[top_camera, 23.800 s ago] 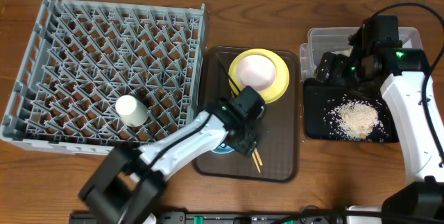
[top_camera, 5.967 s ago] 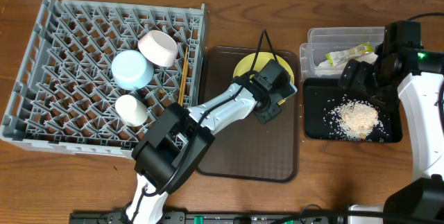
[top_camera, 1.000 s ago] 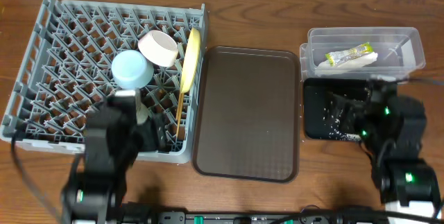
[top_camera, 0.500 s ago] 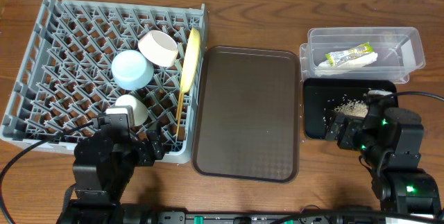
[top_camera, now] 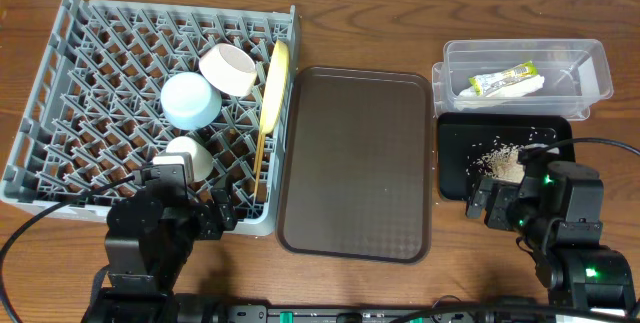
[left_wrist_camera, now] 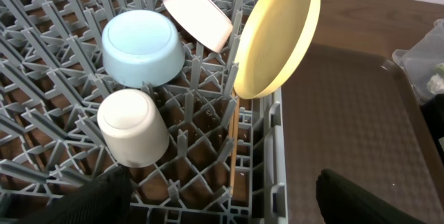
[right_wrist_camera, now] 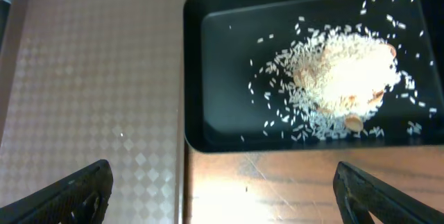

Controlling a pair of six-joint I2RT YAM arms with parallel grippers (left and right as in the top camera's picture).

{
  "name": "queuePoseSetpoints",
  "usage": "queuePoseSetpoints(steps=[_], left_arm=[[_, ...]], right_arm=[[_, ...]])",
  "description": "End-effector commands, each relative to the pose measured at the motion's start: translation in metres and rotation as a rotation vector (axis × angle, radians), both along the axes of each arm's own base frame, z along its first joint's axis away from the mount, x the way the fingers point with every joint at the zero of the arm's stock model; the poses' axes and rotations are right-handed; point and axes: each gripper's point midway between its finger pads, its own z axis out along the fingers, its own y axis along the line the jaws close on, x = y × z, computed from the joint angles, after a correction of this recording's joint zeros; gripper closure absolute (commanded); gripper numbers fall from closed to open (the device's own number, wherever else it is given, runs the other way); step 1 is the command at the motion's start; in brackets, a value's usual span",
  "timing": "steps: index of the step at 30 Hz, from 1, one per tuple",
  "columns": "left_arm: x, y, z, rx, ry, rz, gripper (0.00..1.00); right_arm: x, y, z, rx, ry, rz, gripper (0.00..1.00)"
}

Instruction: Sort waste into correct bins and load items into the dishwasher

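Yellow plate [top_camera: 273,88], moved into the rack [top_camera: 100,63], stands on edge.

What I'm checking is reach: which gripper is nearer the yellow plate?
Left. The left gripper sits at the rack near the plate; the right gripper is by the black tray.

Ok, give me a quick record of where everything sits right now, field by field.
dish rack: holds all the dishes
plate: on edge at the rack's right side
light-blue bowl: bottom up
white bowl: tilted, next to the plate
cup: bottom up, near the light-blue bowl
chopsticks: lying in the rack under the plate
brown tray: nothing on it
clear tub: wrapper and napkin
black tray: rice scraps
left gripper: open, holding nothing
right gripper: open, holding nothing
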Motion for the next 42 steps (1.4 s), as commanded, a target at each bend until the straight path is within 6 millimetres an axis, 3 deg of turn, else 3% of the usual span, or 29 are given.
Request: queuePoseSetpoints(steps=[1,6,12,15,21,30,33,36,42], left_arm=[[0.000,0.000,-0.003,0.010,0.006,-0.007,0.12],[0.000,0.000,-0.003,0.010,0.006,-0.007,0.12],[0.000,0.000,-0.003,0.010,0.006,-0.007,0.12],[0.000,0.000,-0.003,0.010,0.006,-0.007,0.12],[0.000,0.000,-0.003,0.010,0.006,-0.007,0.12],[0.000,0.000,-0.003,0.010,0.006,-0.007,0.12],[0.000,0.000,-0.003,0.010,0.006,-0.007,0.12],[0.000,0.000,-0.003,0.010,0.006,-0.007,0.12],[0.000,0.000,-0.003,0.010,0.006,-0.007,0.12]], right_arm=[[-0.010,0.001,-0.008,-0.013,0.044,0.018,0.01],[-0.017,-0.004,-0.006,-0.039,0.017,-0.001,0.01],[0.018,0.015,0.030,0.003,-0.398,0.083,0.01],[0.023,0.022,0.042,0.009,-0.611,0.115,0.01],[0.020,0.019,0.038,-0.059,-0.853,0.110,0.01],[0.025,0.020,0.028,-0.174,-0.970,0.143,0.01],[0.025,0.020,0.020,-0.237,-0.946,0.181,0.01],[0.024,0.020,-0.003,-0.271,-0.855,0.213,0.01],[0.025,0.019,-0.001,-0.241,-0.857,0.194,0.01]])
